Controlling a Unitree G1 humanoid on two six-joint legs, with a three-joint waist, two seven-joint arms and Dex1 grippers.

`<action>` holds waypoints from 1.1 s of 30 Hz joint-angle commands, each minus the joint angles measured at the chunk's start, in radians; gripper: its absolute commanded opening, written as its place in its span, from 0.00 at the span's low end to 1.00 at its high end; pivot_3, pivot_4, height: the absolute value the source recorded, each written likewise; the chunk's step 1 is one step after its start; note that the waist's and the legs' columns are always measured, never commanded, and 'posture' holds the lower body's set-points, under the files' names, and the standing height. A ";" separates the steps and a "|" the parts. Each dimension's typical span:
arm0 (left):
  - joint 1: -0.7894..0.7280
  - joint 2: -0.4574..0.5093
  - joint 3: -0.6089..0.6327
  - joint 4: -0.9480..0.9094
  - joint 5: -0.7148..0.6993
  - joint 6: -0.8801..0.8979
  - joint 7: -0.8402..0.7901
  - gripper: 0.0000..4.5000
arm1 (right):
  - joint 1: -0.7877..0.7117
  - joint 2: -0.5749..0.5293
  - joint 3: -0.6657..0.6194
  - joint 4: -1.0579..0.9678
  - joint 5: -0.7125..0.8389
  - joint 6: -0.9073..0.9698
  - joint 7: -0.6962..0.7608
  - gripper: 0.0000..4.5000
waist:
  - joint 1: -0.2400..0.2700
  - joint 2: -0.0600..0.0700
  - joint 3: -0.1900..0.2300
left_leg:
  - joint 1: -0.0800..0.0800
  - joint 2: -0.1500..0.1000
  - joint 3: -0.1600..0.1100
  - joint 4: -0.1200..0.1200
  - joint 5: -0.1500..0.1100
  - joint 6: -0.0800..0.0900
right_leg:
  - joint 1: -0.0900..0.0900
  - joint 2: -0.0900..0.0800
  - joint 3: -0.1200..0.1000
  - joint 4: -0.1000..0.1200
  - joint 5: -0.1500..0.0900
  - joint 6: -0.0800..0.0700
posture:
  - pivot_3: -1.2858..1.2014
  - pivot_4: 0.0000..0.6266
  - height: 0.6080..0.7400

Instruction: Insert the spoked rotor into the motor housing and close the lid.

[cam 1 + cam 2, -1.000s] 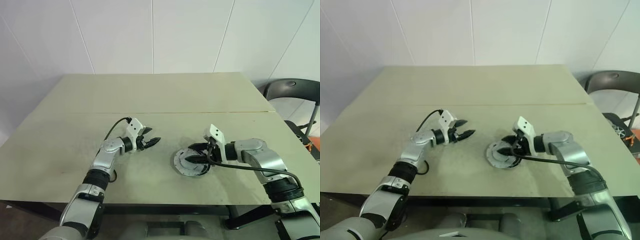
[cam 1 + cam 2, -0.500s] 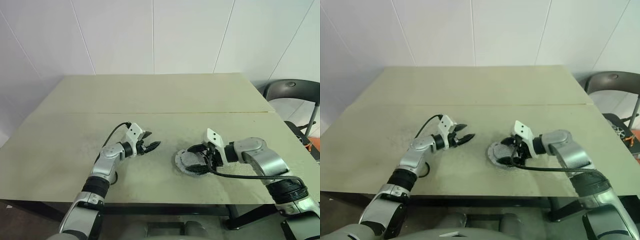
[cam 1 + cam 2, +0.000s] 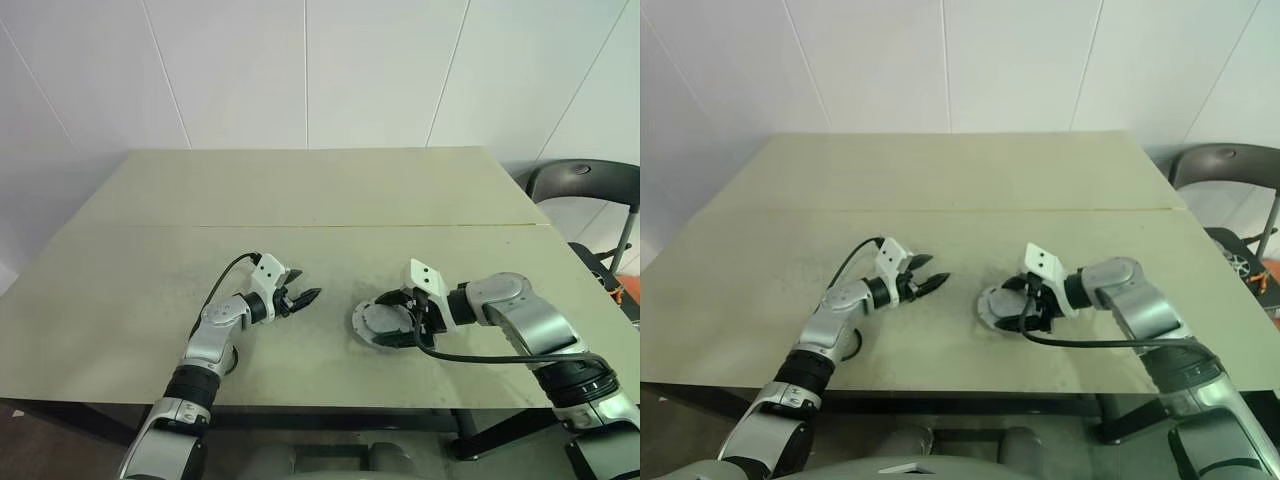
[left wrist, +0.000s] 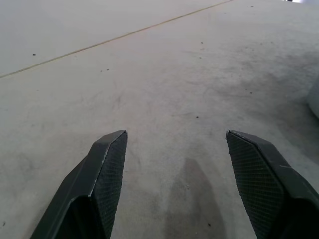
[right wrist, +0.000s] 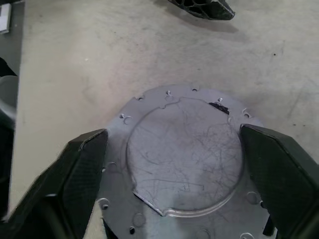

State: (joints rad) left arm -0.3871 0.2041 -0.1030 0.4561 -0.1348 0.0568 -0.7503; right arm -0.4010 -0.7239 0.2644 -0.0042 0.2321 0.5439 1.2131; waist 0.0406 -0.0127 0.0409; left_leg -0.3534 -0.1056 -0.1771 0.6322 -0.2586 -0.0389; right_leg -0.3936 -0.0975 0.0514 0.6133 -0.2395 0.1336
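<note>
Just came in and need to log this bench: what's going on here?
A two-armed robot is working on a motor housing on the table. Its right gripper is open, fingers straddling the housing's flat silver lid, which lies on top. The left gripper is open and empty, just above the table beside the housing. A dark chair stands at the table's far right.

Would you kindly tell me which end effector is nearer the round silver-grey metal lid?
Right: the right end effector straddles the round silver-grey metal lid; the left end effector hovers apart, to its left.
</note>
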 commanded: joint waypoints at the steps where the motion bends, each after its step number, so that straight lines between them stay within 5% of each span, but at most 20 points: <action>1: -0.013 0.006 0.005 -0.041 -0.010 -0.002 -0.005 0.75 | 0.000 0.003 -0.014 -0.012 0.044 0.009 0.039 0.91 | 0.000 0.000 0.000 | 0.000 0.000 0.000 0.000 0.000 0.000 | 0.000 0.000 0.000 0.000 0.000 0.000 | 0.52 0.00 1.00; 16: -0.050 0.010 -0.003 -0.003 -0.004 -0.004 -0.038 0.75 | 0.041 -0.077 -0.146 -0.033 0.150 -0.032 0.113 0.91 | 0.000 0.000 0.001 | -0.002 0.000 0.000 -0.001 0.000 0.000 | -0.002 0.000 0.000 0.000 0.000 0.000 | 0.52 0.00 1.00; 33: -0.072 0.007 -0.005 0.022 0.000 -0.014 -0.054 0.75 | 0.065 -0.012 -0.013 -0.054 0.037 -0.023 -0.010 0.91 | 0.000 0.000 0.001 | -0.001 0.000 0.001 0.000 0.000 0.000 | -0.001 0.000 0.000 0.000 0.000 0.000 | 0.52 0.00 1.00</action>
State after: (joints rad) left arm -0.4364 0.2066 -0.1117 0.4973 -0.1331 0.0576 -0.8031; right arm -0.3339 -0.7416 0.2238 -0.0601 0.2943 0.5120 1.2127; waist 0.0403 -0.0124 0.0416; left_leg -0.3540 -0.1054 -0.1763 0.6320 -0.2586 -0.0389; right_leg -0.3944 -0.0974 0.0517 0.6132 -0.2395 0.1336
